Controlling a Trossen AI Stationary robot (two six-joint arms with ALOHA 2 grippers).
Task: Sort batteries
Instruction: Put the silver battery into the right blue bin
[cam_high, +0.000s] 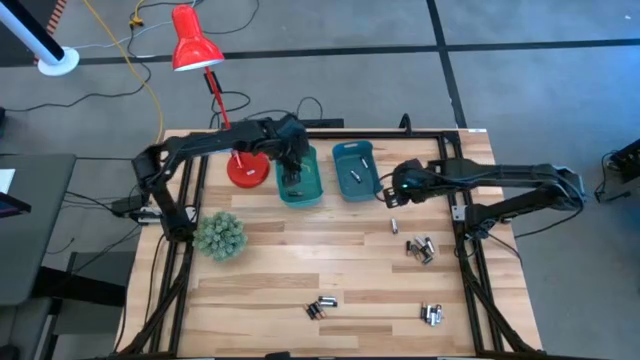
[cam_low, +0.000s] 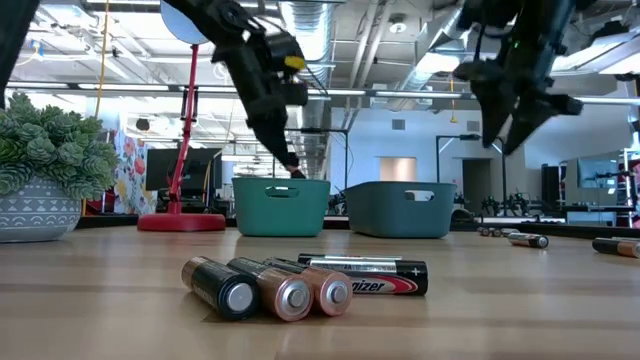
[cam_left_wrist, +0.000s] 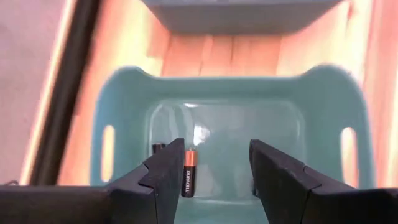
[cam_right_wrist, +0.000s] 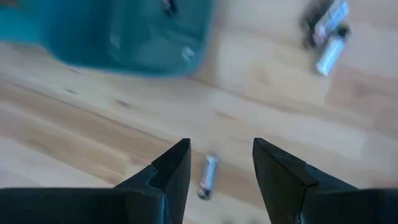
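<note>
Left hand (cam_left_wrist: 211, 180) over lighter teal bin (cam_high: 300, 178), fingers spread, holding nothing. Its wrist view only: copper-top battery (cam_left_wrist: 189, 182) on bin floor, second dark one (cam_left_wrist: 158, 148) beside.

Right hand (cam_right_wrist: 216, 177) also spread, empty, above lone battery (cam_right_wrist: 207, 175) on surface (cam_high: 350, 270) near darker bin (cam_high: 355, 170).

High view: two bins, three loose clusters. Low view: nearest cluster (cam_low: 305, 285) = four cells.

A red desk lamp (cam_high: 196, 52) stands on its round base at the wooden table's (cam_high: 330, 270) far left, near a spiky green plant (cam_high: 220, 236) in a patterned pot.
</note>
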